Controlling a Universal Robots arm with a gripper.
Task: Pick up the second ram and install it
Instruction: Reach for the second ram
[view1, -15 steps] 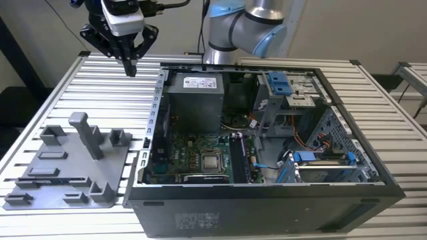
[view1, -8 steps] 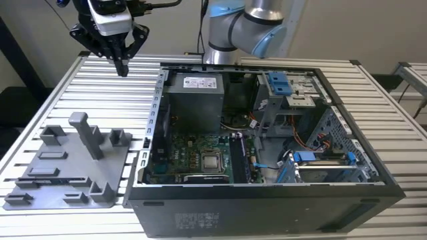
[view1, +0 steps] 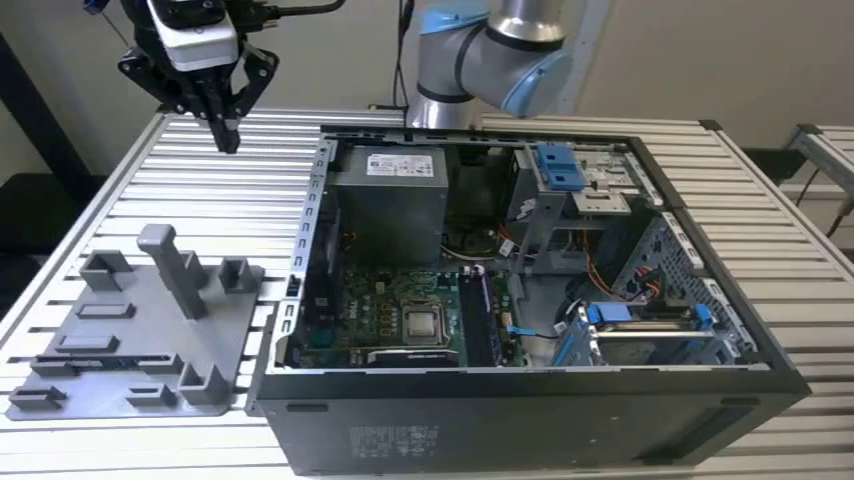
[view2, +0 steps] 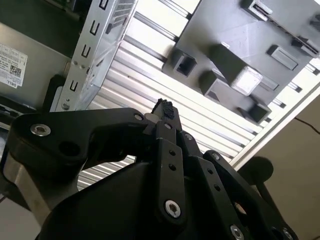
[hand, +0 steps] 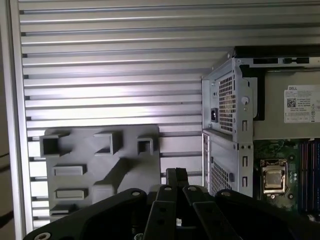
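Observation:
My gripper (view1: 228, 140) hangs high over the slatted table at the exterior view's upper left, fingers pointing down and pressed together with nothing between them. Both wrist views show the shut fingertips (view2: 165, 106) (hand: 176, 173). Below and nearer the front lies the grey holder plate (view1: 134, 320) with its upright posts, also in the wrist views (hand: 100, 165) (view2: 235, 45). A long dark strip in the plate's front slot (view1: 114, 359) looks like the second ram; I cannot tell for sure. The gripper is well apart from it.
An open computer case (view1: 534, 410) stands to the exterior view's right of the plate, with motherboard (view1: 387, 310), processor socket (view1: 424, 323), memory slots (view1: 478, 320) and power supply (view1: 387, 195) inside. The arm's base (view1: 481, 50) rises behind the case. The case's near wall (hand: 225, 110) is far from the gripper.

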